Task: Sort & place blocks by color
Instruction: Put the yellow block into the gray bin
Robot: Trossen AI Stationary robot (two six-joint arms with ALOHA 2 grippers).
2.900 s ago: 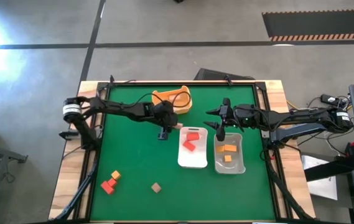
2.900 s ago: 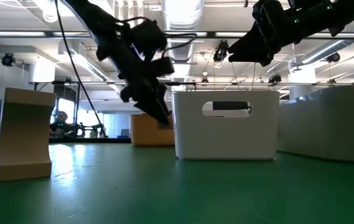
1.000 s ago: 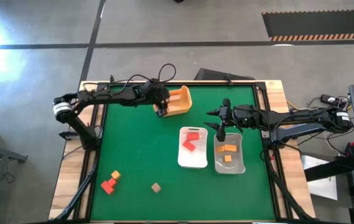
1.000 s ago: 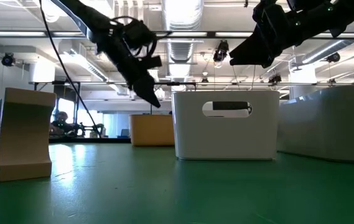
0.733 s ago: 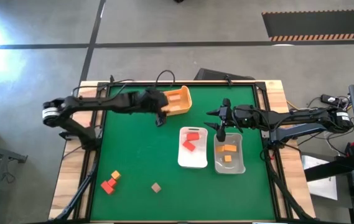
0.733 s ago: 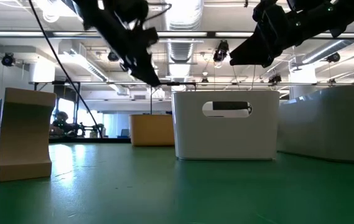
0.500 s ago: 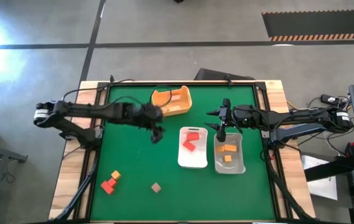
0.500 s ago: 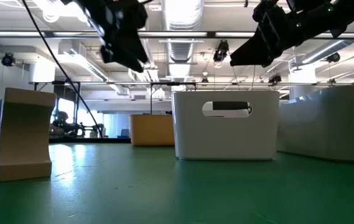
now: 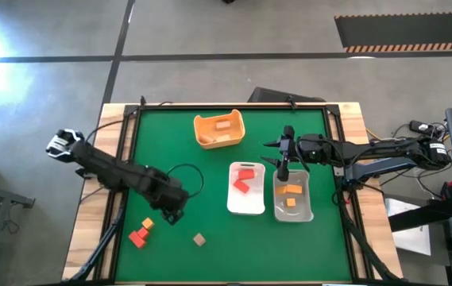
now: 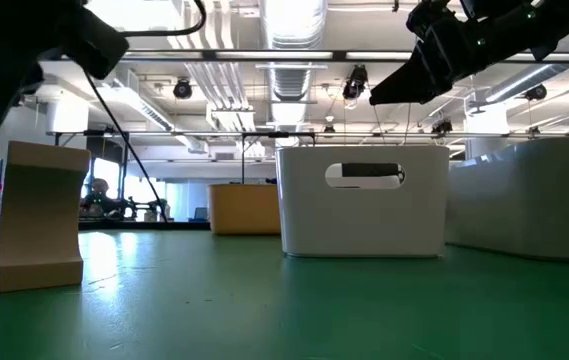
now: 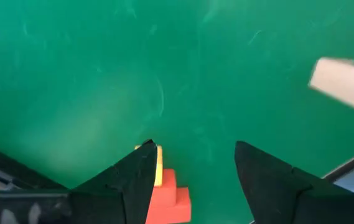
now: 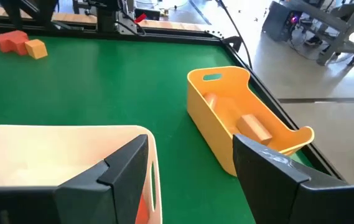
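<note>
Loose blocks sit on the green mat at the near left: red blocks [image 9: 137, 237], one orange block [image 9: 147, 225] and a tan block [image 9: 199, 239]. My left gripper [image 9: 171, 215] hangs open above the mat just right of the red and orange blocks, pointing down; in its wrist view the red block [image 11: 167, 202] and orange block [image 11: 157, 165] show beside one finger and the tan block [image 11: 343, 81] farther off. My right gripper [image 9: 282, 168] waits open above the far ends of the white tray [image 9: 246, 208] and clear tray [image 9: 303, 213], holding nothing.
A yellow-orange tub [image 9: 206, 137] with tan blocks stands near the far edge. The white tray holds red blocks, the clear tray orange ones. Open green mat lies between the tub and the loose blocks. The mat's wooden frame and cables run along the left edge.
My left gripper has swung from the yellow-orange tub at the far edge toward the near left, across the mat, to above the loose blocks. It has rolled and tipped to point down. The tan block it held is now in the tub; the other blocks and the trays stay where they were.
</note>
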